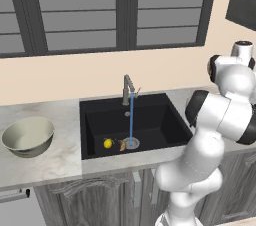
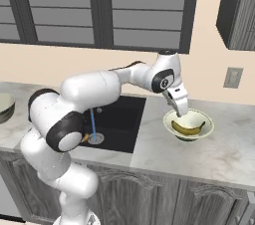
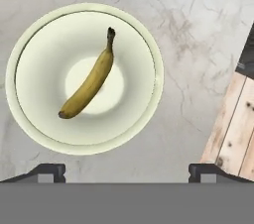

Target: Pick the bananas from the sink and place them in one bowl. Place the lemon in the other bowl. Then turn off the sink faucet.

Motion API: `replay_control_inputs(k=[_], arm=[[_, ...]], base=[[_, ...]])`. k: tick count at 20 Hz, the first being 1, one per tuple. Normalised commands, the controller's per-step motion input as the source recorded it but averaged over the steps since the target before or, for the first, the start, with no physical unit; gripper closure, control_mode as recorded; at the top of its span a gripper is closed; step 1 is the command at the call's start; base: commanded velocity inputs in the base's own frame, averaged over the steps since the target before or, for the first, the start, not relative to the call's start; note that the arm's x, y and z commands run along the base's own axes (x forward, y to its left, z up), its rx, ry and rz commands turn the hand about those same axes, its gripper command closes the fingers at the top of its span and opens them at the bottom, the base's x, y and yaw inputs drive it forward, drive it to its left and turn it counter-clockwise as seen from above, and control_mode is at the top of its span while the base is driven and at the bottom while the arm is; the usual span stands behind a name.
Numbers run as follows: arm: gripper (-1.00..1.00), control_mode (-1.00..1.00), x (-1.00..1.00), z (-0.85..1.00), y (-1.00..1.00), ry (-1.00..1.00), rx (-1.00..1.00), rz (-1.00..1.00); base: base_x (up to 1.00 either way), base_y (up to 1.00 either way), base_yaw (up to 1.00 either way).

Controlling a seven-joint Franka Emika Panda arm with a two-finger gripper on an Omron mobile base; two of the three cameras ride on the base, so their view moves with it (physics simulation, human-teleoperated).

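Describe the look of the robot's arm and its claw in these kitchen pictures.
The arm is made of glossy white, rounded, tube-like segments joined by dark black bands at the joints, with no loose cables showing. The claw is a small white-grey block on the wrist; in the hand view its two finger tips are small, dark and blocky.

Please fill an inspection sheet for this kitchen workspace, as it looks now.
Surface: pale marble counter around the black sink basin.
Job's things: one banana lies in the pale green-rimmed bowl; second banana and round yellow lemon lie by the drain; grey-beige bowl holds nothing; grey faucet runs water.
Clutter: nothing seen.
Grippers: gripper open, above the pale bowl, holding nothing.
Cables: nothing seen.
Surroundings: dark-framed windows, wall outlet.
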Motion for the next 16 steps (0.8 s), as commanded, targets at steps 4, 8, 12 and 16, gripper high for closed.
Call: replay_control_inputs(k=[4,8,12,16], arm=[[-1.00,-1.00,-0.39,0.12,0.77,0.05,0.00,0.15],[-1.00,-1.00,-0.26,0.11,0.77,0.02,0.00,0.14],[-1.00,-1.00,-0.07,0.04,0.69,0.07,0.00,0.18],[-1.00,-1.00,0.00,0.00,0.64,0.13,0.02,0.21]], base=[[0.00,0.00,0.00],[0.00,0.00,0.00],[0.00,0.00,0.00],[0.00,0.00,0.00]])
